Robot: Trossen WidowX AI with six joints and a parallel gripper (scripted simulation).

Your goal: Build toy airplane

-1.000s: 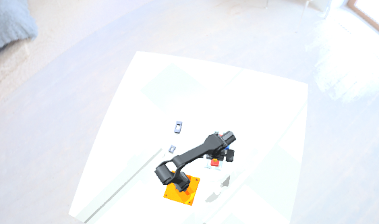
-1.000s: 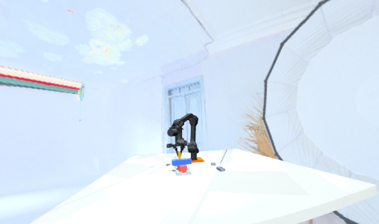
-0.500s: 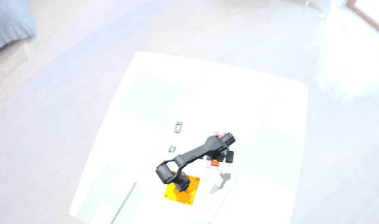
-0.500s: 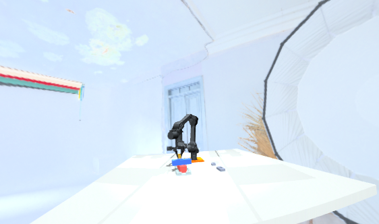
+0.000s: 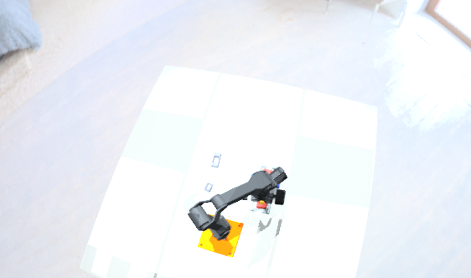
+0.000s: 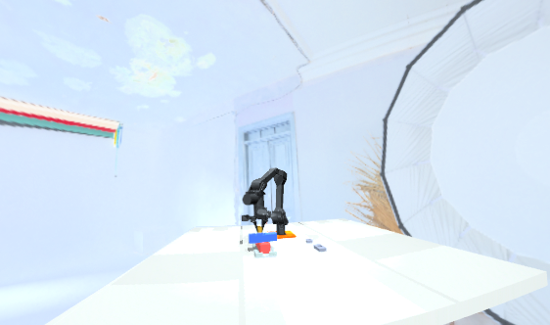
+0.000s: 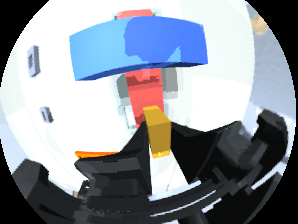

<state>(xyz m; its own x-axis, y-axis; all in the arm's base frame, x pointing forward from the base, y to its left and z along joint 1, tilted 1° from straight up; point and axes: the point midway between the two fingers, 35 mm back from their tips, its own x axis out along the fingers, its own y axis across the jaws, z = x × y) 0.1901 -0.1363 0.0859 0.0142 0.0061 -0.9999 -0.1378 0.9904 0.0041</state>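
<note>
The red fuselage [image 7: 145,92] [image 6: 263,248] lies in the pale grey jig cradle [image 7: 171,82] [image 6: 265,255]. The blue wing [image 7: 167,42] [image 6: 262,238] lies crosswise on top of the fuselage; its tab and socket are hidden. My gripper [image 7: 152,122] is shut on the yellow tail fin [image 7: 161,142] [image 5: 261,203] and holds it upright over the tail end of the fuselage, on the side nearer the arm's base. Whether the fin's tab is in its socket is hidden. In the top view the arm covers most of the wing.
Two small grey hollow holders stand beside the jig, a larger one [image 5: 213,163] [image 6: 320,248] and a smaller one [image 5: 205,187] [image 6: 308,241]. The arm's orange base plate [image 5: 237,236] [image 6: 287,235] is near the tail end of the jig.
</note>
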